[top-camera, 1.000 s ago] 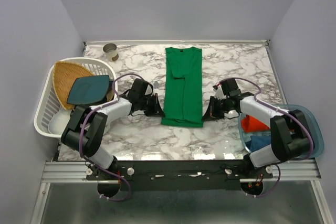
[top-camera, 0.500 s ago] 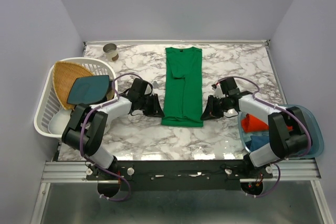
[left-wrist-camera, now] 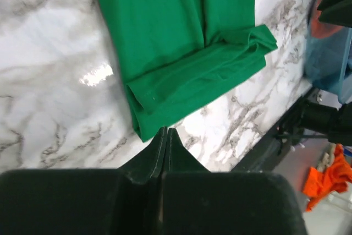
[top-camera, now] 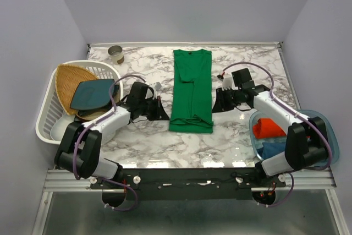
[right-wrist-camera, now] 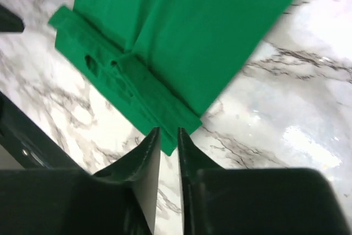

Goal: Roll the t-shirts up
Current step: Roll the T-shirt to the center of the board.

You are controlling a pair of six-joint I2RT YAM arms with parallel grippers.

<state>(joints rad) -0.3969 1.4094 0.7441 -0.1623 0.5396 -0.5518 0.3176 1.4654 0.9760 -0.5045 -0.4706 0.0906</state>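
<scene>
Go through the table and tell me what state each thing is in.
green t-shirt: folded into a long strip, near hem turned over, not yet rolled
left gripper: shut, empty
right gripper: slightly open, empty
orange-red shirt: bundled, in the blue tub
blue shirt: bundled, same tub
cup: upright

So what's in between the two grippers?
The green shirt. Its folded near end lies between the left gripper and the right gripper, as the top view shows.
</scene>
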